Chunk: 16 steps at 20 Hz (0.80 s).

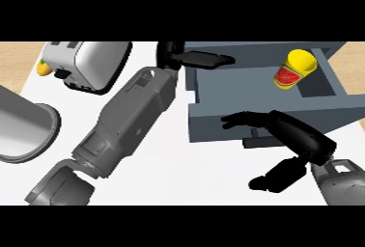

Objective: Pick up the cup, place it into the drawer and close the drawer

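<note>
White counter (214, 169), seen steeply from above. At right, the grey-blue drawer (214, 126) stands pulled open toward the near side, its front panel nearest and its handle (258, 142) projecting from that panel. The left forearm (125, 128) crosses the middle of the counter diagonally toward the drawer's far left corner. At far left, a silver toaster (89, 62) with a small yellow-and-orange object (44, 68) just beside its left end; its identity cannot be told. At the left edge, part of a large grey round vessel (25, 128). Left hand (196, 59): fingers extended flat over the drawer's far left rim, released and grasping nothing. Right hand (267, 123): placed against the drawer's front panel just above the handle, fingers straight and pointing left, thumb low near the lower edge; nothing grasped. Whether the fingers actually touch the panel is uncertain from this angle. Cup (294, 70): yellow with a red label, lying tilted inside the drawer's right compartment, apart from both hands
</note>
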### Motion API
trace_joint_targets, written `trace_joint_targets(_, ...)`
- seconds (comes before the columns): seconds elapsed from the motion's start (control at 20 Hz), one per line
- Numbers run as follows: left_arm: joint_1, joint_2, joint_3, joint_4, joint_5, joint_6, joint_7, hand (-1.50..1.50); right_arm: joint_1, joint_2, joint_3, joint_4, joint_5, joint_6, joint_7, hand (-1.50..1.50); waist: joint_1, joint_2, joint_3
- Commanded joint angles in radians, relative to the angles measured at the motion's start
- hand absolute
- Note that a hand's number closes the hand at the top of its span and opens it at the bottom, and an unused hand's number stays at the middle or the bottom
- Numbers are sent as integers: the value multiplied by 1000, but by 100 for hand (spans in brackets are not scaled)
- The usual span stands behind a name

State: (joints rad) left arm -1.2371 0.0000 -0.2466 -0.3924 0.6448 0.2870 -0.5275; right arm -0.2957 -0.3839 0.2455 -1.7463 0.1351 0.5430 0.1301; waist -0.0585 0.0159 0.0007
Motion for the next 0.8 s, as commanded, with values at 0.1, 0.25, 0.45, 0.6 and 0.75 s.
trace_joint_targets(0.1,51,0,20,-41,26,-18,-3,-150,20,29,94,245,267,-129,-145,-150,65,-9,1)
trace_joint_targets(0.25,115,17,23,-71,21,-84,-41,-150,-102,60,112,443,308,-132,-174,-150,95,-7,0)
trace_joint_targets(0.45,147,35,23,-140,16,-55,-27,-150,-168,97,119,719,390,-220,-297,150,119,-9,1)
trace_joint_targets(0.6,212,77,26,-155,17,-104,-47,-150,-240,91,65,902,406,-284,-392,150,134,-1,2)
trace_joint_targets(0.75,250,76,5,-233,23,-117,9,-150,-327,109,-4,1000,378,-328,-454,150,169,-7,3)
